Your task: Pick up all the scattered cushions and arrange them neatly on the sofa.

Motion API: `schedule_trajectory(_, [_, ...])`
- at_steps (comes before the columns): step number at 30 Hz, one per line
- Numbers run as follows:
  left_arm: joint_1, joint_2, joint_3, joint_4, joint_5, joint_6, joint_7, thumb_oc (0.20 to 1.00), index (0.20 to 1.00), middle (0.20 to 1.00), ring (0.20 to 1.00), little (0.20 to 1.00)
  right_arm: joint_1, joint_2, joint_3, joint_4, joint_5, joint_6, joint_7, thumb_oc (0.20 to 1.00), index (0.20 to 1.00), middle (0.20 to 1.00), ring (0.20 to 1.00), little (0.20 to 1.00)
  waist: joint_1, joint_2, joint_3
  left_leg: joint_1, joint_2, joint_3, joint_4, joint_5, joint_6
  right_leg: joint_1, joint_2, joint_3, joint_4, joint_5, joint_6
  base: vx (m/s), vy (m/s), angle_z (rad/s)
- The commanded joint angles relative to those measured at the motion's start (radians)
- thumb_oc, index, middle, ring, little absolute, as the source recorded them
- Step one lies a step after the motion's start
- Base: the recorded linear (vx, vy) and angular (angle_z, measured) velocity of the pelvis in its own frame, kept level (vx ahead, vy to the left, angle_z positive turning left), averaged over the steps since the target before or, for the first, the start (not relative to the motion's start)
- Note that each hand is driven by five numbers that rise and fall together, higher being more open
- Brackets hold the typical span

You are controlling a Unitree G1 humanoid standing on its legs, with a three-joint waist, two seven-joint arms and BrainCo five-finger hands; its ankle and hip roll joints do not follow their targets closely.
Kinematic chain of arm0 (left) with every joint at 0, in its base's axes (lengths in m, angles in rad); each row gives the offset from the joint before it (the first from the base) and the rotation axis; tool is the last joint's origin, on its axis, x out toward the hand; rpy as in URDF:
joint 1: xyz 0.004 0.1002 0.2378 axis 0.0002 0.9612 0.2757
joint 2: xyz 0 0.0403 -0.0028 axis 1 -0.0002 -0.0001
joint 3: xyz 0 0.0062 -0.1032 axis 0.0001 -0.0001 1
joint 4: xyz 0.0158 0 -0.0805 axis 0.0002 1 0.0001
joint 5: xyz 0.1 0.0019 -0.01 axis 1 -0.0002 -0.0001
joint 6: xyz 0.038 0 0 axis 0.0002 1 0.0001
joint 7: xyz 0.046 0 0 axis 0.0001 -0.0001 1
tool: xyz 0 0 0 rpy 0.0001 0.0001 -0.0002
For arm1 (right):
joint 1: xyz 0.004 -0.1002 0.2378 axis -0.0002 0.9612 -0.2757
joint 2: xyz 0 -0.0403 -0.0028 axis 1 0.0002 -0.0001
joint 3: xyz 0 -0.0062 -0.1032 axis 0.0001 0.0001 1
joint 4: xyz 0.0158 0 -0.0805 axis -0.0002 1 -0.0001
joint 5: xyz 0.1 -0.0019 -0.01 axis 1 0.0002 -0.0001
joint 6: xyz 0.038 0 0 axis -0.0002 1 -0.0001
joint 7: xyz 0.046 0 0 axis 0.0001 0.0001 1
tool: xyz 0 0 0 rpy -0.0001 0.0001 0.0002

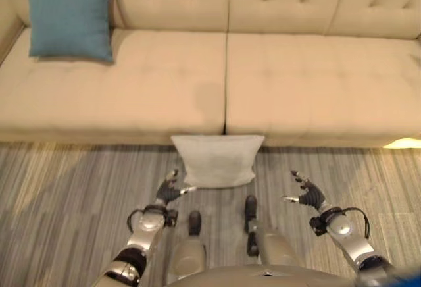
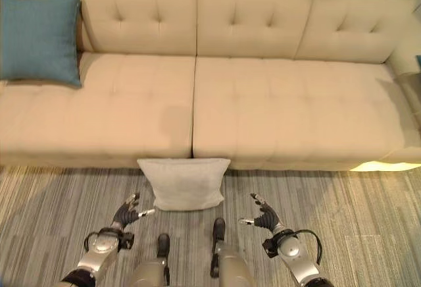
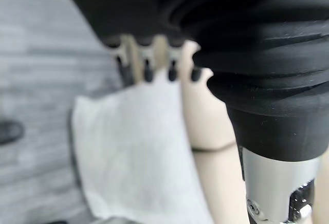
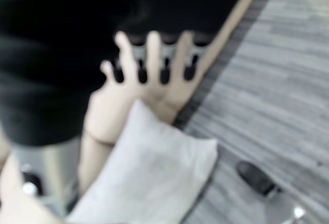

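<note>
Left eye view, contents from left to right. Blue cushion (image 1: 70,14): upright at the left end of the sofa (image 1: 296,83), leaning on the backrest, already in place. Left hand (image 1: 170,190): low over the carpet (image 1: 59,201), fingers spread and relaxed, holding nothing, just beside the lower left corner of the white cushion (image 1: 218,160); contact cannot be confirmed. White cushion: on the floor, propped against the sofa front at the seam between the two seats, between the two hands. Right hand (image 1: 307,193): likewise spread and empty, set a little apart from the cushion's right edge.

Handling, as judged: light, soft, compressible, fabric not slippery, nothing fragile. Best taken by pressing both side edges inward, or pinching the upper corners; a one-sided hold would probably let it sag and fold.

Obscured: the cushion's back face and the sofa's right end, which is cut off. Wrist views are soft, so fingertip clearance stays uncertain.
</note>
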Motion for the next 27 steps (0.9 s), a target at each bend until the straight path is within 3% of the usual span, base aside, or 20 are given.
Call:
schedule_trajectory(1, [-0.103, 0.052, 0.007, -0.041, -0.039, -0.057, 0.073, 1.0, 1.0, 1.0, 1.0, 1.0, -0.078, 0.022, 0.037, -0.074, 0.023, -0.045, -0.058, 1.0, 1.0, 1.0, 1.0, 1.0, -0.013, -0.039, 0.038, -0.117, -0.078, 0.034, 0.097, -0.03, 0.018, -0.016, -0.078, 0.032, 0.099, -0.099, 0.063, -0.15, 0.002, 0.13])
schedule_trajectory(9, [-0.33, 0.095, -0.02, -0.056, -0.128, -0.089, 0.146, 1.0, 1.0, 1.0, 1.0, 1.0, -0.36, 0.051, 0.096, 0.006, 0.069, -0.039, -0.156, 1.0, 1.0, 1.0, 1.0, 1.0, -0.003, 0.006, 0.096, -0.311, -0.074, 0.035, 0.15, 0.007, -0.007, -0.223, -0.087, 0.03, 0.193, -0.105, 0.047, -0.12, 0.008, 0.18])
schedule_trajectory(13, [-0.486, 0.123, -0.056, -0.027, -0.157, -0.095, 0.174, 1.0, 1.0, 1.0, 1.0, 1.0, -0.565, 0.06, 0.112, 0.129, 0.122, -0.039, -0.215, 1.0, 1.0, 1.0, 1.0, 1.0, -0.001, 0.035, 0.128, -0.483, -0.055, 0.032, 0.211, 0.023, -0.02, -0.393, -0.098, 0.033, 0.277, -0.115, 0.042, -0.1, 0.003, 0.16])
schedule_trajectory(15, [-0.526, 0.13, -0.067, -0.02, -0.157, -0.095, 0.181, 1.0, 1.0, 1.0, 1.0, 1.0, -0.612, 0.056, 0.117, 0.15, 0.136, -0.041, -0.225, 1.0, 1.0, 1.0, 1.0, 1.0, -0.002, 0.039, 0.132, -0.523, -0.05, 0.03, 0.227, 0.022, -0.023, -0.435, -0.099, 0.038, 0.298, -0.118, 0.042, -0.01, -0.014, 0.13])
schedule_trajectory(16, [-0.568, 0.135, -0.072, -0.013, -0.162, -0.091, 0.193, 1.0, 1.0, 1.0, 1.0, 1.0, -0.678, 0.061, 0.119, 0.17, 0.157, -0.043, -0.241, 1.0, 1.0, 1.0, 1.0, 1.0, -0.001, 0.043, 0.135, -0.574, -0.037, 0.024, 0.259, -0.011, -0.032, -0.485, -0.098, 0.048, 0.335, -0.152, 0.046, 0.02, -0.024, 0.08])
schedule_trajectory(22, [-0.685, 0.17, -0.068, 0.043, -0.203, -0.089, 0.221, 1.0, 1.0, 1.0, 1.0, 1.0, -0.827, 0.065, 0.125, 0.216, 0.199, -0.051, -0.286, 1.0, 1.0, 1.0, 1.0, 1.0, -0.008, 0.042, 0.139, -0.739, -0.016, 0.017, 0.334, -0.022, -0.034, -0.65, -0.104, 0.058, 0.429, -0.167, 0.046, 0.01, -0.014, 0.04])
schedule_trajectory(27, [-0.678, 0.221, -0.019, 0.021, -0.207, -0.085, 0.252, 1.0, 1.0, 1.0, 1.0, 1.0, -0.842, 0.065, 0.105, 0.135, 0.099, -0.028, -0.361, 1.0, 1.0, 1.0, 1.0, 1.0, -0.027, 0.033, 0.133, -0.85, 0.0, 0.014, 0.392, -0.042, -0.028, -0.768, -0.101, 0.073, 0.495, -0.176, 0.046, 0.02, 0.011, 0.03])
